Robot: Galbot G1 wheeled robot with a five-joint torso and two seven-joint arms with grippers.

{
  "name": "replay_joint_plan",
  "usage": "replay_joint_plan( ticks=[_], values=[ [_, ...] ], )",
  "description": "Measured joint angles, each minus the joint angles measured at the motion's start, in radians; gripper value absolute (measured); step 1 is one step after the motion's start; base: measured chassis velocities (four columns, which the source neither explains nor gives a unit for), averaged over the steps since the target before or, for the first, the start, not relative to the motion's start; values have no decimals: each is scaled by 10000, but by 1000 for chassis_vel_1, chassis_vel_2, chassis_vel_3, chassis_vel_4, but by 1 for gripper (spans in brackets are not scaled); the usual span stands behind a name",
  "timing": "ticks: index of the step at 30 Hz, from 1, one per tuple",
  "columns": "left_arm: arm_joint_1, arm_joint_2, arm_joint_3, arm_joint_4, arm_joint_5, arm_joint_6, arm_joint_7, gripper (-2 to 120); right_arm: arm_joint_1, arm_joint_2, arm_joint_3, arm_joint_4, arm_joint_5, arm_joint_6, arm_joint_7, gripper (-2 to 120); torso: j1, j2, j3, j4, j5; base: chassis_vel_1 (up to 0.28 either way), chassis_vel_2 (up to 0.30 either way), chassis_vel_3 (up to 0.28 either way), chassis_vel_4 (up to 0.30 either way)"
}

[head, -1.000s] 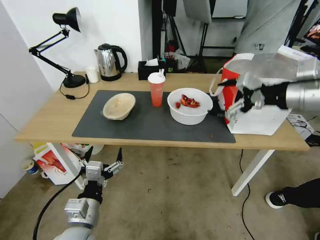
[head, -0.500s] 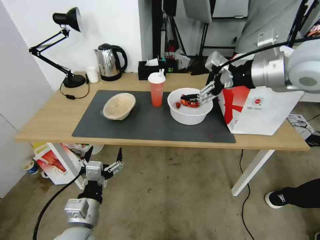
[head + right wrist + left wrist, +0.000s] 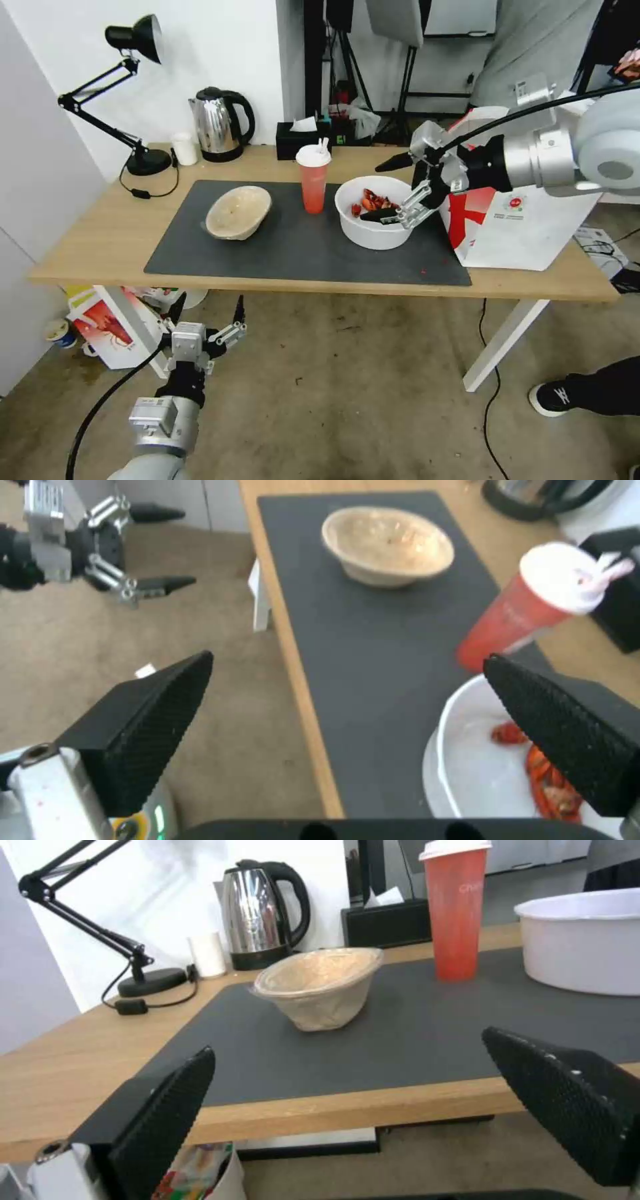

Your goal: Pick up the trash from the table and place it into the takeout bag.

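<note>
Bare concrete floor (image 3: 347, 400) in the foreground, stained, cables trailing. Left hand (image 3: 207, 319) hangs low over it, in front of the desk's near edge, fingers spread wide, gripping nothing.

Desk (image 3: 93, 247): long light-wood top on white legs, large dark grey mat (image 3: 293, 247) over its middle. On the mat, left to right: shallow beige bowl (image 3: 238, 212), tipped slightly; red cup (image 3: 313, 180) with white lid and straw, upright; large white bowl (image 3: 377, 217) with red crayfish shells inside. The three stand apart from one another, cup just beside the white bowl's far-left rim.

Right hand (image 3: 393, 189) reaches in from the right, over the white bowl, fingers well apart; the lower fingertip shows against the bowl's inside, the upper one above it. Holds nothing. Contact with the rim: cannot tell.

Takeout bag (image 3: 533, 227) stands upright at the desk's right end, just right of the white bowl; red side panel faces the bowl, top partly behind the right arm.

Far side of desk: black lamp (image 3: 133, 40), steel kettle (image 3: 217, 125), small white cup (image 3: 185, 149), black tissue box (image 3: 299, 140).
</note>
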State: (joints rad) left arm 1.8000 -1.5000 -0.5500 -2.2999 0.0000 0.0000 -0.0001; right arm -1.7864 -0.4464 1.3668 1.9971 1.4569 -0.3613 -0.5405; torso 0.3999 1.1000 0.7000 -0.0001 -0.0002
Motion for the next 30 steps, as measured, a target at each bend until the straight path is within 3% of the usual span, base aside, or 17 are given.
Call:
replay_joint_plan(
  ticks=[16,22,30],
  values=[
    [0,0,0,0,0,0,0,100,372,-548,-1186,-831,-456,-765,-1151,100,0,0,0,0,2,0,0,0,0],
    [0,0,0,0,0,0,0,100,24,-667,-1157,-958,-646,-810,-1131,100,1,0,0,1,2,0,0,0,0],
    [0,0,0,0,0,1,1,100,-983,-929,-396,-1374,-801,-849,-1009,100,1,0,0,0,0,0,0,0,0]
  ],
)
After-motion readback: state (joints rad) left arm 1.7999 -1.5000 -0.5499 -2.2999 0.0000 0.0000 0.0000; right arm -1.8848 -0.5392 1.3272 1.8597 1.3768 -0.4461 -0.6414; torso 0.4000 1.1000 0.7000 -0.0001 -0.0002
